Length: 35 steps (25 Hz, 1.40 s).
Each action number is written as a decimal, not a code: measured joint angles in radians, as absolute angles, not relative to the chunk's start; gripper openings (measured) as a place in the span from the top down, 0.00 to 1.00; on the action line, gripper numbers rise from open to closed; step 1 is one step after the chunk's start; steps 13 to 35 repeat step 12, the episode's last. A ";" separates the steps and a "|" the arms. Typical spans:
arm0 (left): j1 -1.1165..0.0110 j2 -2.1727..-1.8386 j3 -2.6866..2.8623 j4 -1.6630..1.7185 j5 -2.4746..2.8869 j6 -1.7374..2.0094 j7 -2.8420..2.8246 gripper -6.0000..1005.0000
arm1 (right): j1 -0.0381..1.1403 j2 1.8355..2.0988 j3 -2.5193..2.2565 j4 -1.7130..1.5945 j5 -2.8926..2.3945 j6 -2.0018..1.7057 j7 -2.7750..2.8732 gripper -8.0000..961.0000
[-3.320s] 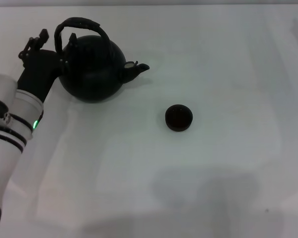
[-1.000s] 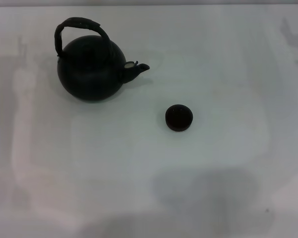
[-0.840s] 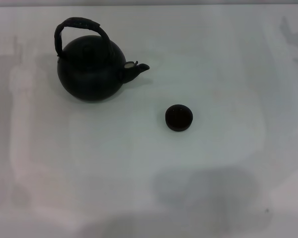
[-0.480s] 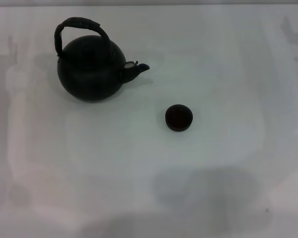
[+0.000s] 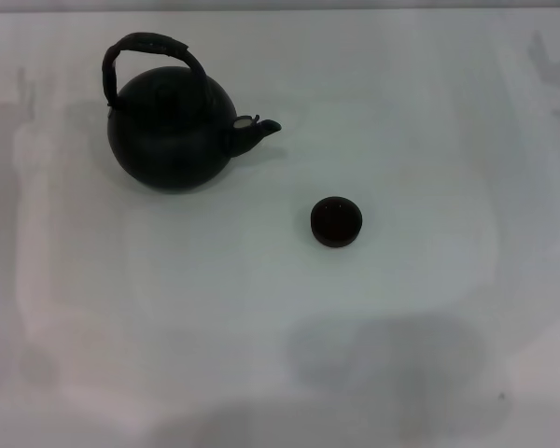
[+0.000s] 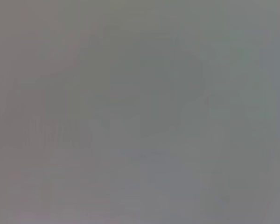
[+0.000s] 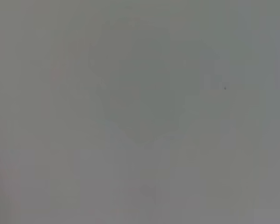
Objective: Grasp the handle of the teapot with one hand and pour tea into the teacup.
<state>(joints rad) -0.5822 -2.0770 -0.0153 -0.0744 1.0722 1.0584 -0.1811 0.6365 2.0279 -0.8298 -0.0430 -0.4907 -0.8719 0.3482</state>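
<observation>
The round matte-black teapot (image 5: 172,135) stands upright at the back left of the white table, its short spout (image 5: 259,128) pointing right. Its dark arched handle (image 5: 149,47) loops over the top, free of any grip. The tiny black teacup (image 5: 336,222) sits alone near the table's middle, to the right of and nearer than the pot. Neither gripper nor arm shows in the head view. Both wrist views show only a plain grey surface, with no fingers and no object.
The white table (image 5: 401,112) spreads all around the pot and cup. A soft grey shadow (image 5: 383,355) lies on its near part.
The left arm, beside the teapot 3.3 s ago, has pulled away to the left and left the head view. Teapot and cup have not moved.
</observation>
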 joint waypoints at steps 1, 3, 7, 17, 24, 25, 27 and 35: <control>-0.583 -2.077 -0.015 -0.075 1.072 1.058 -0.181 0.29 | 0.636 2.028 -0.830 -0.043 -0.491 -0.872 0.348 0.12; -0.583 -2.077 -0.015 -0.077 1.074 1.058 -0.181 0.29 | 0.636 2.028 -0.830 -0.043 -0.491 -0.872 0.348 0.12; -0.583 -2.078 -0.015 -0.079 1.079 1.058 -0.181 0.29 | 0.635 2.028 -0.830 -0.043 -0.491 -0.872 0.347 0.12; -0.585 -2.079 -0.015 -0.080 1.080 1.058 -0.181 0.29 | 0.636 2.028 -0.830 -0.043 -0.491 -0.872 0.347 0.12; -0.585 -2.079 -0.015 -0.080 1.080 1.058 -0.181 0.29 | 0.636 2.028 -0.830 -0.043 -0.491 -0.872 0.347 0.12; -0.585 -2.079 -0.015 -0.080 1.080 1.058 -0.181 0.29 | 0.636 2.028 -0.830 -0.043 -0.491 -0.872 0.347 0.12; -0.585 -2.079 -0.015 -0.080 1.080 1.058 -0.181 0.29 | 0.636 2.028 -0.830 -0.043 -0.491 -0.872 0.347 0.12; -0.585 -2.079 -0.015 -0.080 1.080 1.058 -0.181 0.29 | 0.636 2.028 -0.830 -0.043 -0.491 -0.872 0.347 0.12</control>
